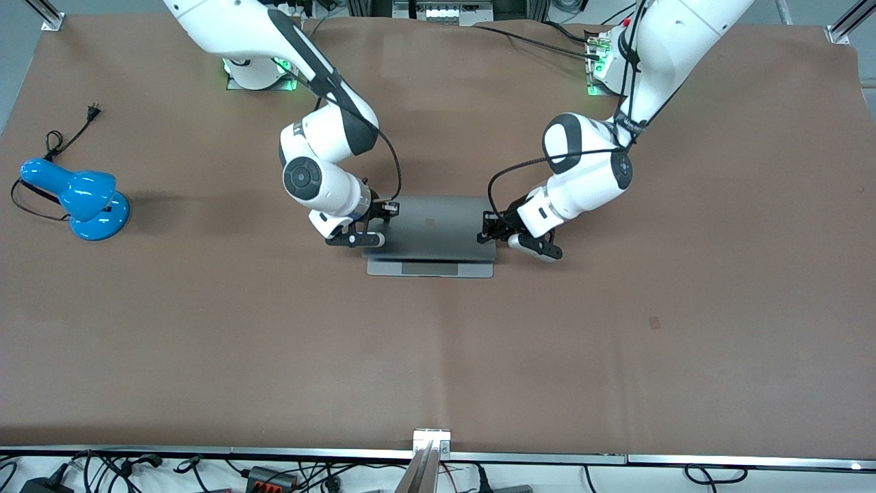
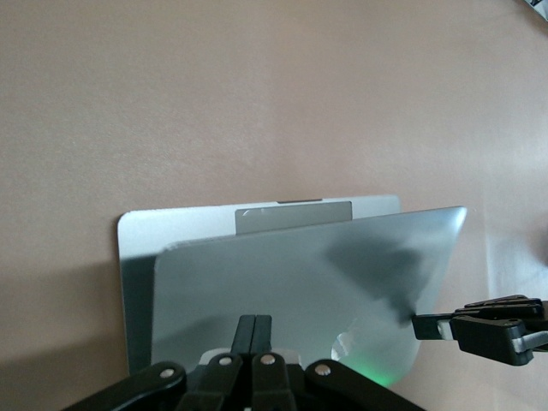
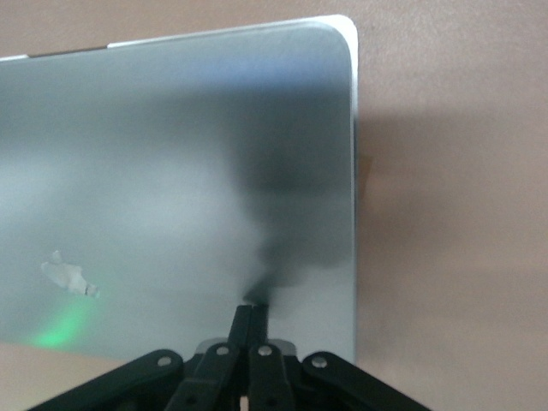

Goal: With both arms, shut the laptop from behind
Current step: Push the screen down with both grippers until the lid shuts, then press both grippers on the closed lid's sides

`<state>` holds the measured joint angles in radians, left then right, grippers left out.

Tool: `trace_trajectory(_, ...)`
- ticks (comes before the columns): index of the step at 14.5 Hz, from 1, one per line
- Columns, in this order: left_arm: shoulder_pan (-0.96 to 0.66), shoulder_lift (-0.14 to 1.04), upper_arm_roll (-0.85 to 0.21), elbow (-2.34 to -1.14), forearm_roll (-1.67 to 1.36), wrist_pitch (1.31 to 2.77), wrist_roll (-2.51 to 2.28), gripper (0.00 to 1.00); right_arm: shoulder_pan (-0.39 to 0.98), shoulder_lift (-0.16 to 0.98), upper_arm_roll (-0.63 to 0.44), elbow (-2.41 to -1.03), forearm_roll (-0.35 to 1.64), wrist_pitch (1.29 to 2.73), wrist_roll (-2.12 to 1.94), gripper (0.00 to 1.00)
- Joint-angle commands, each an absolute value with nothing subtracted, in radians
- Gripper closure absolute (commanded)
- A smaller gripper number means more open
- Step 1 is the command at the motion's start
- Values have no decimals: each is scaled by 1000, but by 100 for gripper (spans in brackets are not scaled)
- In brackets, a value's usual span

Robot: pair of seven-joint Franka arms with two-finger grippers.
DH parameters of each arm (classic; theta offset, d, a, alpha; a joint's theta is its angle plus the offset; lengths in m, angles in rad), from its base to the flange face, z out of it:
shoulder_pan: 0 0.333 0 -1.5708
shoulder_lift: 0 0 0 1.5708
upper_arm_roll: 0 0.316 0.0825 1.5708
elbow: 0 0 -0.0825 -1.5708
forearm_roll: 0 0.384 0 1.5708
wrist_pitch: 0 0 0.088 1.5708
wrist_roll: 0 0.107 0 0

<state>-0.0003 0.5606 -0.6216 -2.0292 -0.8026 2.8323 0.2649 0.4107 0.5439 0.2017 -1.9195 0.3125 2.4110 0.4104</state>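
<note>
Two clenched grippers, left gripper (image 1: 494, 229) and right gripper (image 1: 378, 220), press the stiff, slippery grey metal laptop (image 1: 431, 236) lid near its corners; push gently.

One camera looks down from high up across the bench (image 1: 205, 329). Two wrist cameras sit close above the laptop (image 1: 432, 233) lid; all share it.

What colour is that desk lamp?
Bright blue lamp, clearest in the front view.
</note>
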Motion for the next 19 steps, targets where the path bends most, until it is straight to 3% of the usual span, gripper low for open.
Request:
trace_trajectory(1,-11,627,-612,-1971,-802,2850,308,99,408,609,201,-1884,281,2459,394,100)
trace_trajectory(8,-14,693,-595,-1959,-787,2852,321,99,405,709,199,-1853,244,2556,394,100)
trace_trajectory(19,-35,727,-580,-1959,-769,2927,319,99,407,739,199,-1848,225,2595,394,100)
